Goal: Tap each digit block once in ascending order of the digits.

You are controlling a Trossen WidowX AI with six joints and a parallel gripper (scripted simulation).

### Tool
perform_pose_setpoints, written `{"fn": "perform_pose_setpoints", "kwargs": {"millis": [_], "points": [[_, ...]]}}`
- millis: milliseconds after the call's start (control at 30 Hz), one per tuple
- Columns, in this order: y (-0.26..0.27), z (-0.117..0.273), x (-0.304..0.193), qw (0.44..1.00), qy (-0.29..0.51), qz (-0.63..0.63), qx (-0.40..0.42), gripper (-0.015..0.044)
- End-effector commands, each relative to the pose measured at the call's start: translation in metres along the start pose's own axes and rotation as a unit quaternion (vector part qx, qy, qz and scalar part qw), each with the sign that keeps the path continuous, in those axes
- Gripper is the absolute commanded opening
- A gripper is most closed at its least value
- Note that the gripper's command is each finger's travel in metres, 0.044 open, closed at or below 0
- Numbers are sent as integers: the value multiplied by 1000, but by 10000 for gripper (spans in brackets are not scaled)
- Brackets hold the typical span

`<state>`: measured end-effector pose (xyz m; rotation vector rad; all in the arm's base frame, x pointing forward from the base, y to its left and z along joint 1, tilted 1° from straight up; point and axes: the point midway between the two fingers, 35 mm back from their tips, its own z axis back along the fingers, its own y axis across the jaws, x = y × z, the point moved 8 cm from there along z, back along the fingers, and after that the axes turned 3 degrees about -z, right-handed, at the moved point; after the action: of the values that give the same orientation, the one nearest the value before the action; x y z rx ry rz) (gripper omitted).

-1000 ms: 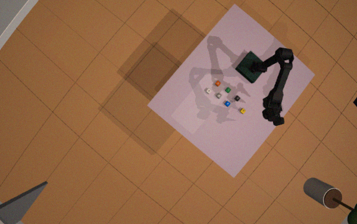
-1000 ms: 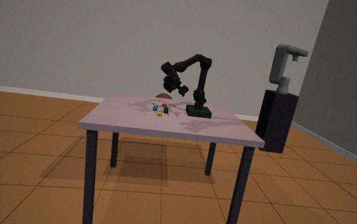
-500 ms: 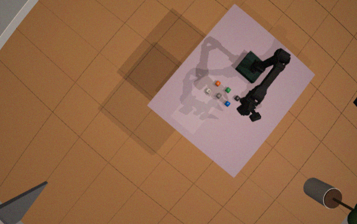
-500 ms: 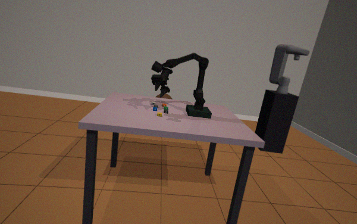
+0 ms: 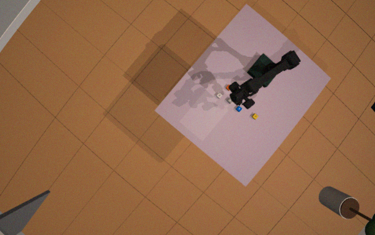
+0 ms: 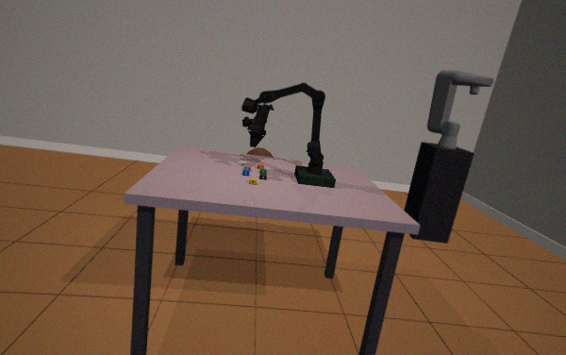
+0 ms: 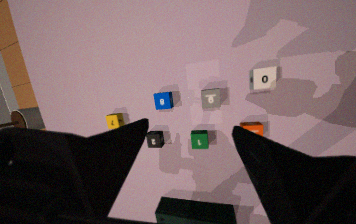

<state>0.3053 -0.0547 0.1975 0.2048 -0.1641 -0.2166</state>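
Top view. Bench (image 5: 265, 147) (image 6: 198, 189) (image 7: 90, 50) seen corner-up. Dark base (image 5: 263, 59) (image 6: 325, 180) (image 7: 175, 210) is set nearer the upper-right edge, presumably so that the blocks fall within reach. White block (image 5: 219, 95) (image 6: 242, 163) (image 7: 264, 79) lies closest of the set to the left corner; yellow block (image 5: 255, 116) (image 6: 253, 181) (image 7: 114, 121) lies toward the lower-right edge. Between them: orange block (image 5: 227, 87) (image 6: 260, 166) (image 7: 251, 128), partly covered by the arm, grey block (image 5: 229, 100) (image 6: 247, 168) (image 7: 211, 99) and blue block (image 5: 239, 109) (image 6: 245, 173) (image 7: 163, 101). Two more are hidden.

Exterior view. Gripper (image 5: 237, 97) (image 6: 255, 145) (image 7: 190, 126) is held tips-down, well above the bench, toward the far edge; probably so that blocks can be passed over untouched. Green block (image 6: 263, 172) (image 7: 200, 140) and black block (image 6: 263, 177) (image 7: 155, 139) are seen, the black nearer the near edge.

Wrist view. Fingers spread wide, nothing between them; all seven blocks in sight below. 0 read on white, 1 on green, apparently 2 on black, 7 on yellow; blue and grey uncertain, orange cut by a fingertip. The height is judged to suit reading digits before a tap; white would be due first if none has been tapped. With tips this wide, a neighbour might be brushed; narrowing is advised.
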Motion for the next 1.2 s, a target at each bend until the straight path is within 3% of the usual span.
{"fn": "perform_pose_setpoints", "kwargs": {"millis": [0, 133, 933, 1167], "points": [[-60, 15, -6, 993, 48, 79, -78, 400], [-80, 21, -12, 987, 73, 106, -98, 400], [-80, 21, -12, 987, 73, 106, -98, 400], [-3, 9, -49, 987, 74, 106, -95, 400]]}}
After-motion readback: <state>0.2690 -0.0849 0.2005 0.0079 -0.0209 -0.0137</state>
